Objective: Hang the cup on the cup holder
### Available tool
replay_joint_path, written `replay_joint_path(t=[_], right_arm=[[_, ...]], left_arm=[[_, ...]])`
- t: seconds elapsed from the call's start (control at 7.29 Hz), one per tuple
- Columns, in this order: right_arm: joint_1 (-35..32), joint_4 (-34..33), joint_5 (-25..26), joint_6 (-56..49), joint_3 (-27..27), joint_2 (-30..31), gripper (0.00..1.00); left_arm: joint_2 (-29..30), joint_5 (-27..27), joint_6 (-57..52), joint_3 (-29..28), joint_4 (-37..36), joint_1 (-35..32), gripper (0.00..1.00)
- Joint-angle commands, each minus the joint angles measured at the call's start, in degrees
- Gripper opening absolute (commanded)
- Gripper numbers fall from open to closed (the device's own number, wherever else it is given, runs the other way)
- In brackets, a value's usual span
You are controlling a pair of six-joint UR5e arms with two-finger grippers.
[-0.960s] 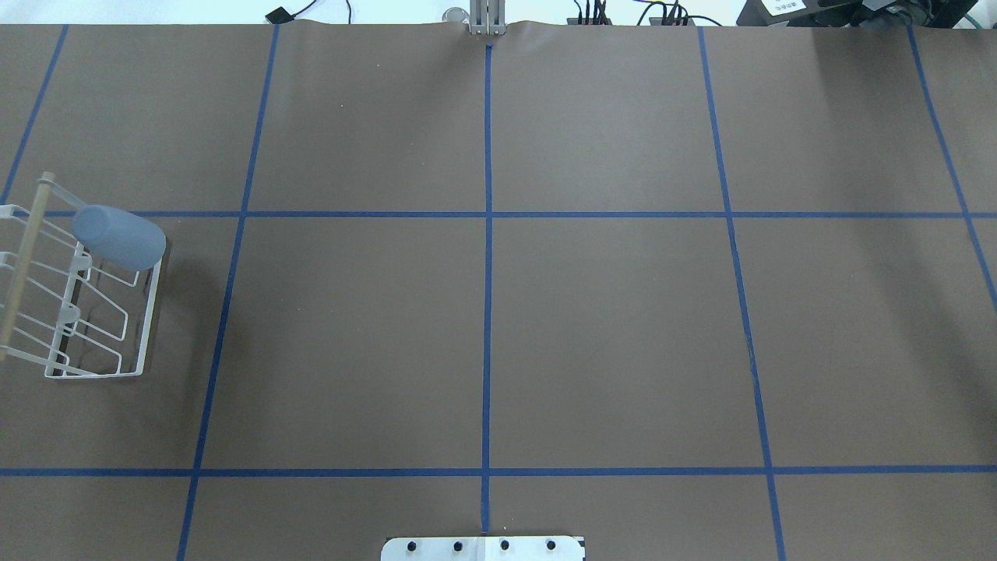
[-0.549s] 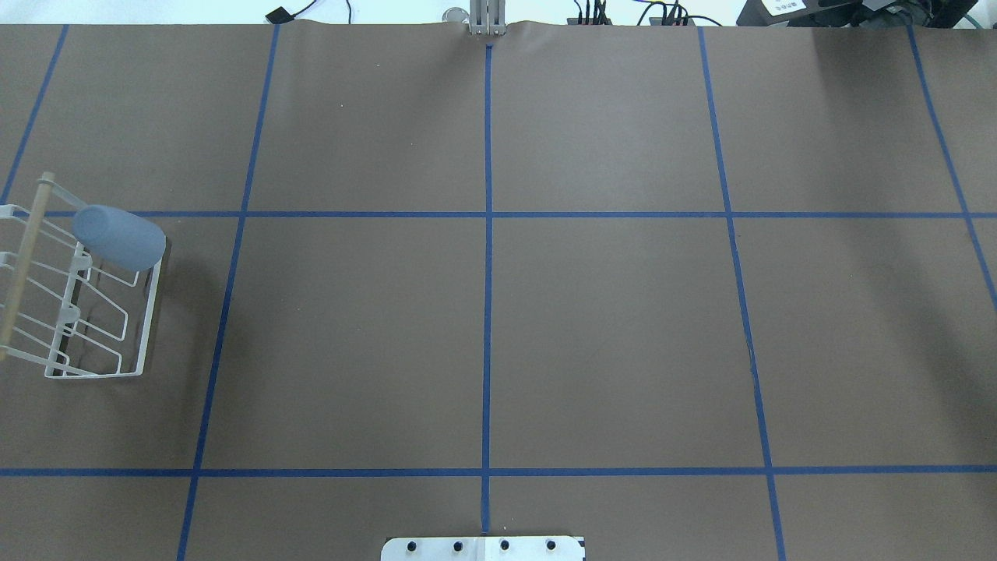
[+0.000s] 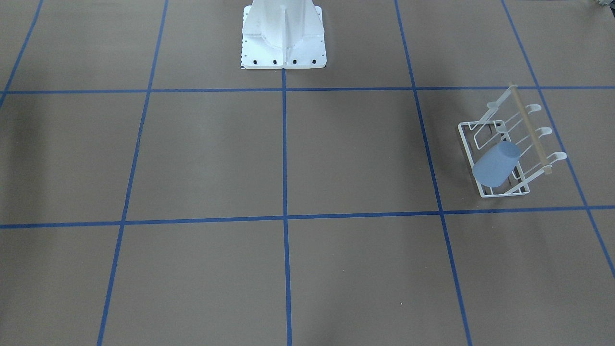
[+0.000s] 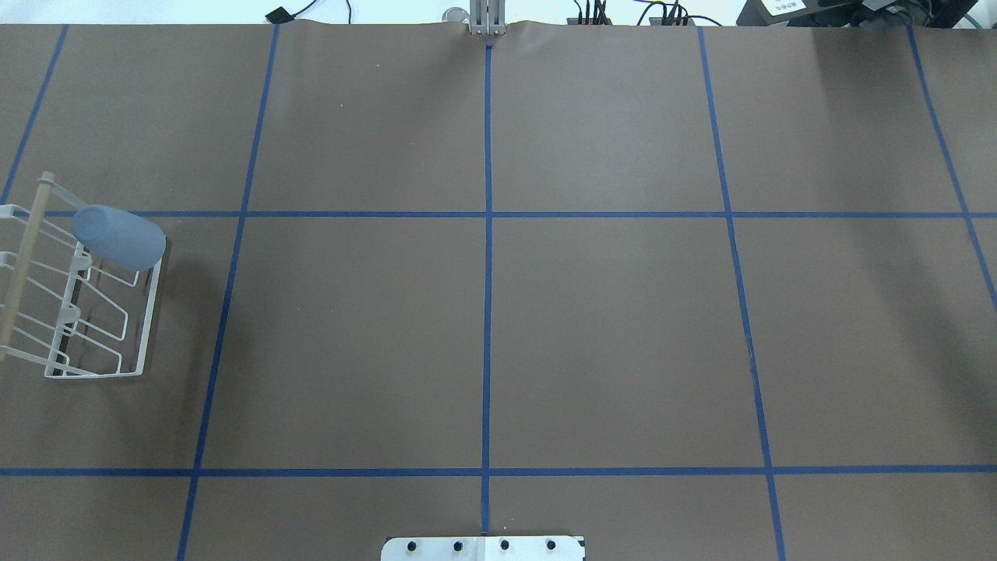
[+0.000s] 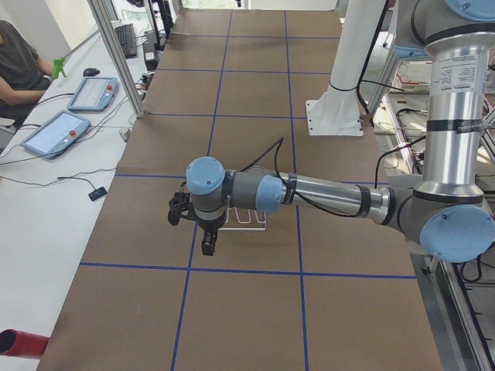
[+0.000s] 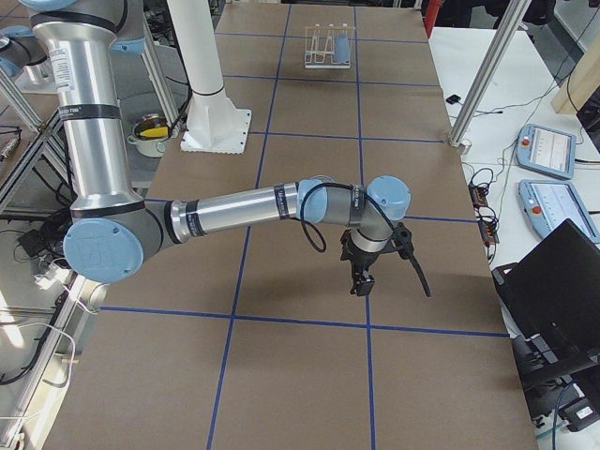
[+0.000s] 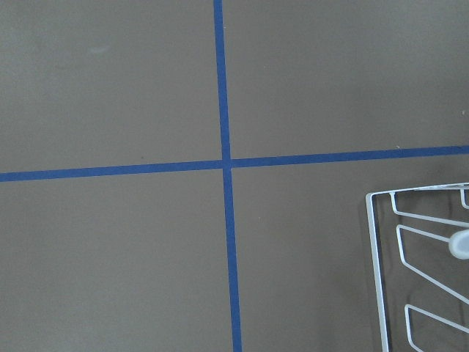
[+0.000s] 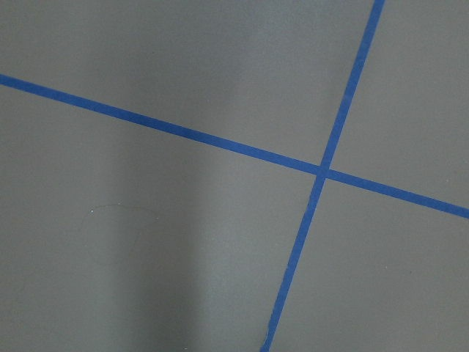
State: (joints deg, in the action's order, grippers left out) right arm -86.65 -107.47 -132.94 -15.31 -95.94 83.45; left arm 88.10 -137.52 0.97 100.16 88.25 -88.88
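The light blue cup (image 3: 496, 164) hangs upside down and tilted on an end loop of the white wire cup holder (image 3: 473, 146). In the overhead view the cup (image 4: 118, 237) and the holder (image 4: 148, 327) sit at the table's far left edge. Both show small and far in the exterior right view: cup (image 6: 343, 44), holder (image 6: 322, 49). My left gripper (image 5: 207, 246) hangs above the table beside the holder (image 5: 249, 219); I cannot tell if it is open. My right gripper (image 6: 359, 284) hangs over bare table far from the holder; I cannot tell its state. The left wrist view shows a corner of the holder (image 7: 377, 257).
The white robot base (image 3: 283, 43) stands at the table's middle edge, also in the overhead view (image 4: 483, 548). Blue tape lines grid the brown table. An operator (image 5: 15, 62), tablets (image 5: 56, 133) and a metal post (image 5: 116, 54) stand beyond the table's far side.
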Motion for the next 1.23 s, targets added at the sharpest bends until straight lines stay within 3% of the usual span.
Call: replay_joint_path(t=[0.0,0.27,1.1], right_arm=[[-0.27,6.43,0.05,0.02,0.49,3.10,1.00],[-0.27,12.19,0.14,2.99,1.28,5.23,1.00],[-0.27,12.38,-0.04,5.38,-1.44,6.11,1.00]], left_arm=[[-1.17,-0.56,-0.09,0.30,0.08,0.02,0.98],[-0.38,-0.47,-0.09,0.21,0.08,-0.15,0.98],[-0.47,-0.47,-0.09,-3.39,0.08,-1.03,0.98]])
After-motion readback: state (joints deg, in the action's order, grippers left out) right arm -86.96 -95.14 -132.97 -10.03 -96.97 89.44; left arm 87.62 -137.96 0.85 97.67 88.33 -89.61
